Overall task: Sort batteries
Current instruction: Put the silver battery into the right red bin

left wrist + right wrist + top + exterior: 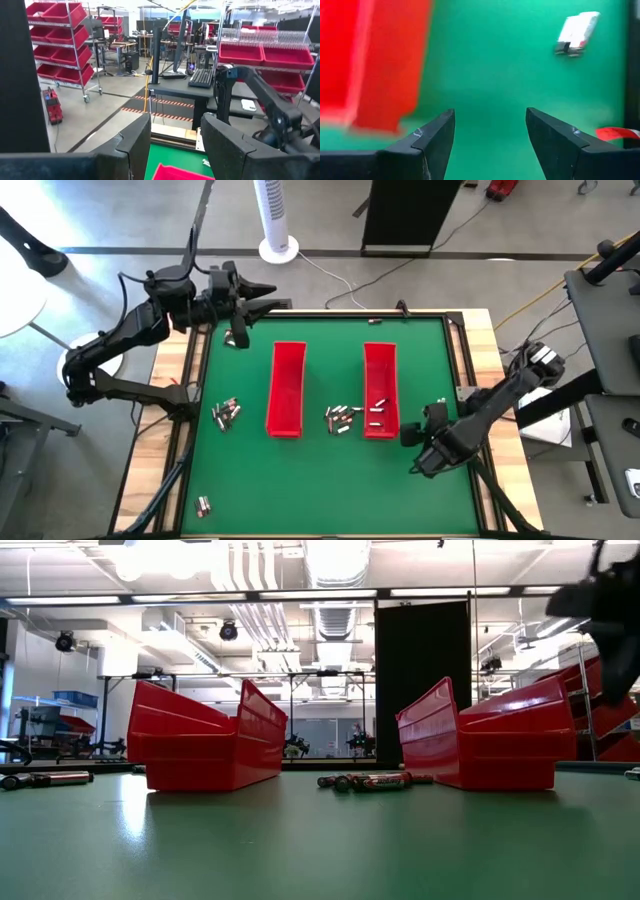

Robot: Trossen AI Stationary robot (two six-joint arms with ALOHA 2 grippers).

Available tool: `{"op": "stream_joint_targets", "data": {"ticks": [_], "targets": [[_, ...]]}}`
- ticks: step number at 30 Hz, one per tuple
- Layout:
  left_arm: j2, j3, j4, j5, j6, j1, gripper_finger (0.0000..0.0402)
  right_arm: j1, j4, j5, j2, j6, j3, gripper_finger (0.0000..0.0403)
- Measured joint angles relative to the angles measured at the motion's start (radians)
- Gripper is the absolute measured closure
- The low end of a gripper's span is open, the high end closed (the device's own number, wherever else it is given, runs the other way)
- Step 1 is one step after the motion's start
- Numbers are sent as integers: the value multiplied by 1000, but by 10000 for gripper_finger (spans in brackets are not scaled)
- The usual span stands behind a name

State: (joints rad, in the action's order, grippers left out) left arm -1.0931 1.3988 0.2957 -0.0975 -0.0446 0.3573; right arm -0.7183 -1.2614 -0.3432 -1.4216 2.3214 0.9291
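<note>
At the lower right of the high view, the right hand (418, 442) is hanging over the green bench (320, 490) just beside the right red tray (380, 390), its fingers standing apart and holding nothing. At the upper left, the left hand (262, 297) is reaching level, fingers apart and empty. Batteries (342, 418) are lying between the trays, beside the right red tray, with more at the left (226, 413).

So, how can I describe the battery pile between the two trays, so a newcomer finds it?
Start at the two red trays on the green table. In the gap between them, by the right tray, lies a pile of batteries. Other piles lie left of both trays.
</note>
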Motion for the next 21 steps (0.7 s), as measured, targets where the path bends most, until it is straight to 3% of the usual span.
{"op": "stream_joint_targets", "data": {"ticks": [2, 10, 17, 21], "targets": [[0, 7, 1, 0, -14, 0, 246, -31, -24, -14, -33, 95, 0, 170], [-22, 46, 0, 0, -41, 0, 246, -46, -16, -19, -133, 104, 13, 176], [-73, 88, -5, 0, -51, 0, 246, -71, -108, -25, -16, 91, 65, 176], [-105, 94, -7, -18, -74, -6, 246, -53, -189, -32, 78, -63, 119, 175]]}}
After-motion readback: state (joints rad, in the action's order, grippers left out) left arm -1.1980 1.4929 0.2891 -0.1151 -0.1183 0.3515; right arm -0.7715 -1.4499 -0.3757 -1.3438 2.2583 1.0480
